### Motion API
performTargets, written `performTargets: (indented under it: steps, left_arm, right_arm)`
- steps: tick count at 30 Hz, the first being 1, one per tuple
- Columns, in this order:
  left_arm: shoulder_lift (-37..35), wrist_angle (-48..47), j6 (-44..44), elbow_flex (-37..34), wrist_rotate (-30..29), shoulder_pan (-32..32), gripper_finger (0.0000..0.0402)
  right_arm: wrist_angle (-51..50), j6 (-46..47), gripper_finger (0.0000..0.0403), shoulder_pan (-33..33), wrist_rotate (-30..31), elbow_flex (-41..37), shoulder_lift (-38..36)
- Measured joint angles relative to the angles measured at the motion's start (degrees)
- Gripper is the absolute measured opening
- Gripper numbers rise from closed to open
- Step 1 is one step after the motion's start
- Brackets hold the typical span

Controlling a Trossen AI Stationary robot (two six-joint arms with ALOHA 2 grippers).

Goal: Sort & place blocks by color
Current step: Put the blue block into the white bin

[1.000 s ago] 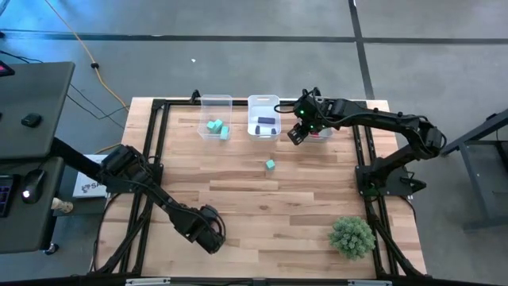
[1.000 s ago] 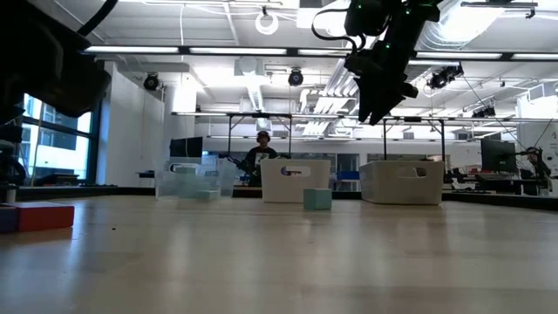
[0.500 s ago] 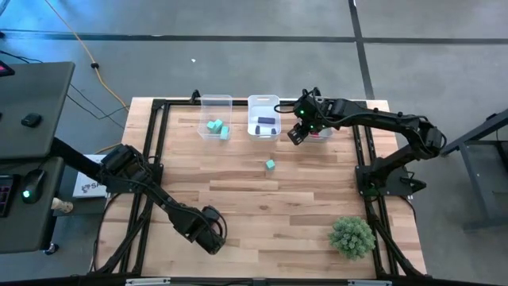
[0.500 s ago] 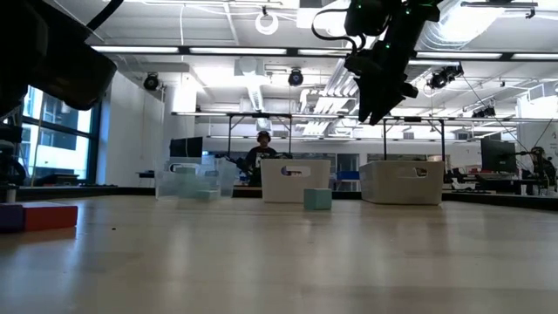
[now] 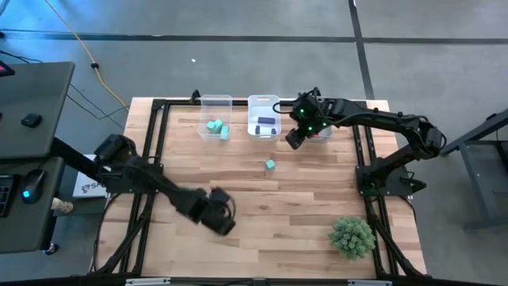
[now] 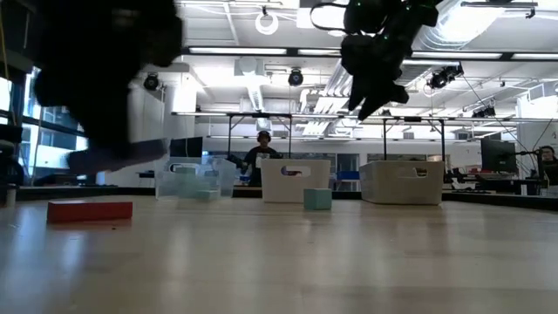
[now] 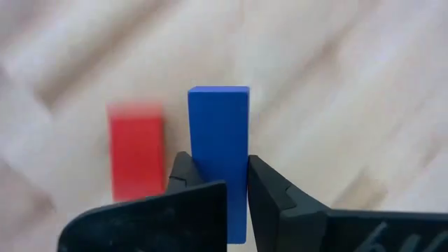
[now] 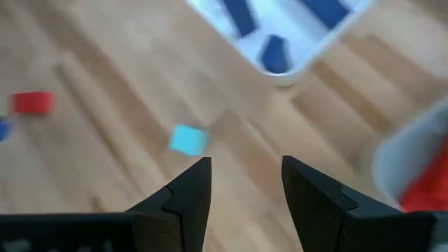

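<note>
Left gripper [image 7: 213, 183] has lifted off the worktop's near-left area, jaws clamped on a blue bar [image 7: 218, 150]; red bar [image 6: 90, 210] left behind. Right gripper [image 8: 245, 185] hangs open by the far bins. Pickup appears done; transport remains.

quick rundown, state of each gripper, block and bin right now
left gripper: shut on blue block, above table
right gripper: open, empty, raised by the bins
red block: lying on table
teal block: loose on table
middle bin: holds blue blocks

Overhead, tabletop-level and right wrist views all share the lone teal block [image 5: 271, 164].
</note>
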Motion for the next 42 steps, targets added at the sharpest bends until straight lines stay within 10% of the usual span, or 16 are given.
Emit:
performTargets:
  steps: [12, 29, 42]
  left_arm:
    - [-8.3, 7.6, 23.8, 0.2, 0.8, 13.2, 0.0000]
    - [-12.4, 16.8, 55.0, 0.3, 14.6, 36.1, 0.0000]
    - [-12.4, 16.4, 75.5, 0.3, 17.5, 41.3, 0.0000]
  right_arm:
    - [8.3, 0.0, 0.0162, 0.0, -10.3, 0.0, 0.0]
    - [14.8, 9.5, 0.0162, 0.0, -9.9, 0.0, 0.0]
    - [18.1, 19.5, 0.0165, 1.1, -9.7, 0.0, 0.0]
